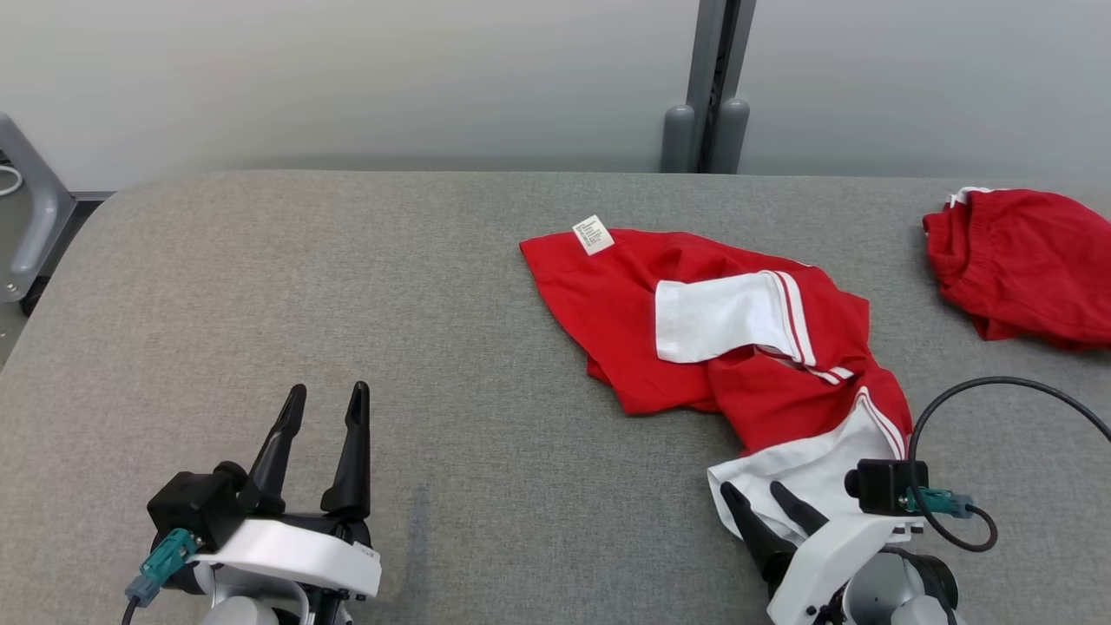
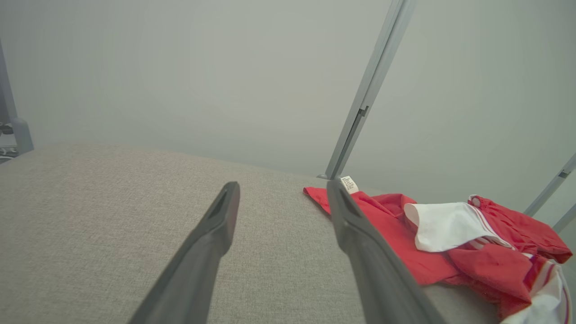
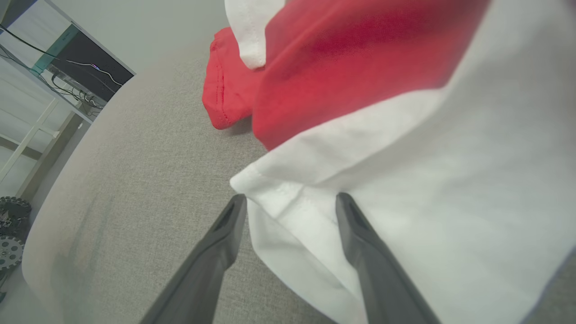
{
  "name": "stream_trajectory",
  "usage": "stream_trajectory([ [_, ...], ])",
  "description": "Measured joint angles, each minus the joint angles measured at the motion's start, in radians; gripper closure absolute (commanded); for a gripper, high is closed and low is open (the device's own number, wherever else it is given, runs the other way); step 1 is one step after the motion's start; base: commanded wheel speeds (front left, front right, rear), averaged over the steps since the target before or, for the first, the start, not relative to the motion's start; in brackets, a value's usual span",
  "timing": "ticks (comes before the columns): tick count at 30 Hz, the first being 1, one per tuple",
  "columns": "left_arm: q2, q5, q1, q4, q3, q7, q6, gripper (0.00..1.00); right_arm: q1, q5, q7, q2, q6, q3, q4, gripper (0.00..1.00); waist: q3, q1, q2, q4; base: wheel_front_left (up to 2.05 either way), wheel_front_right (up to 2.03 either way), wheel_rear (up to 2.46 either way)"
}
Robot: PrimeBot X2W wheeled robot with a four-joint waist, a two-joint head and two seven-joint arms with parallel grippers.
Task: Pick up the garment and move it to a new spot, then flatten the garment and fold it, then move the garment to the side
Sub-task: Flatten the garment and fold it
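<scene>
The garment (image 1: 694, 321) is a red shirt with white, red-striped sleeves, lying crumpled right of centre on the grey fabric table (image 1: 347, 286), its label turned up at the far corner. My right gripper (image 1: 753, 490) is open at the garment's near end. In the right wrist view its fingers (image 3: 360, 252) straddle the corner hem of the white sleeve (image 3: 405, 180), with red cloth (image 3: 342, 76) beyond. My left gripper (image 1: 328, 392) stands open over bare table at the lower left, well apart from the garment. In the left wrist view that gripper (image 2: 283, 185) is open with the garment (image 2: 396, 234) to its right.
A second red garment (image 1: 1024, 260) lies bunched at the table's far right edge. A grey post (image 1: 712, 87) stands behind the table and a grey frame (image 1: 35, 208) sits off its left end. A black cable (image 1: 998, 391) loops above my right wrist.
</scene>
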Motion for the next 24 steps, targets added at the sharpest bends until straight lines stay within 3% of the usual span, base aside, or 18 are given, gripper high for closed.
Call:
stream_trajectory([
  [6, -0.002, 0.000, 0.000, 0.006, -0.002, 0.000, -0.002, 0.00, -0.045, -0.003, -0.010, 0.000, 0.000, -0.011, 0.116, 0.00, -0.001, 0.0000, 0.0000, 0.018, 0.00, 0.00, 0.00],
  [8, -0.002, 0.000, 0.000, 0.006, -0.002, 0.000, -0.004, 0.00, -0.069, -0.004, 0.005, 0.000, 0.000, -0.009, 0.166, 0.05, 0.000, 0.0000, 0.0000, 0.023, 0.00, 0.00, 0.00],
  [9, -0.002, 0.001, 0.000, 0.006, -0.002, 0.000, -0.004, 0.00, -0.084, -0.012, 0.011, 0.000, 0.001, -0.007, 0.190, 0.17, 0.001, 0.0000, 0.0000, 0.025, 0.00, 0.00, 0.00],
  [12, -0.003, 0.001, -0.001, 0.006, -0.002, 0.000, -0.004, 0.00, -0.119, -0.025, 0.022, -0.003, 0.002, 0.000, 0.252, 0.72, 0.007, 0.0000, 0.0000, 0.032, 0.00, 0.00, 0.00],
  [13, -0.004, 0.002, -0.001, 0.006, -0.002, 0.000, -0.004, 0.00, -0.128, -0.027, 0.022, -0.005, 0.002, 0.002, 0.268, 1.00, 0.009, 0.0000, 0.0000, 0.034, 0.00, 0.00, 0.00],
  [24, -0.005, 0.003, -0.001, 0.005, 0.011, 0.000, -0.006, 0.00, -0.163, -0.035, -0.027, -0.005, 0.003, 0.030, 0.305, 1.00, 0.016, 0.0000, 0.0000, 0.034, 0.00, 0.00, 0.00],
])
